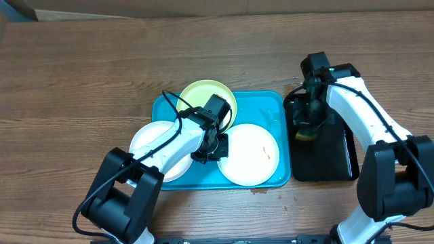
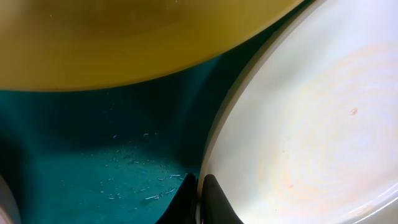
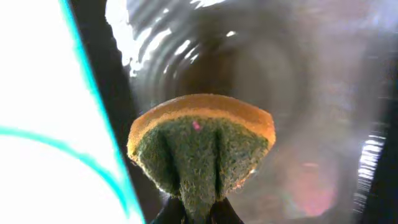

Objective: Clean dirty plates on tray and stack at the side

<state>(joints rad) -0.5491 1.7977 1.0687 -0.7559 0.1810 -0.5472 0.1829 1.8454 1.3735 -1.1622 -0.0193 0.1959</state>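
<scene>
Item: left gripper (image 2: 199, 190), clenched on white plate (image 1: 252, 156) rim (lower centre of frame); hold level. Item: right gripper (image 3: 194, 214), apparently pinching sponge (image 3: 202, 146); wipe smears firmly.

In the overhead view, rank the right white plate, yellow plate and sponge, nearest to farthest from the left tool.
1. Right white plate, rim pinched in the left tool.
2. Yellow plate, just behind.
3. Sponge, far right.
</scene>
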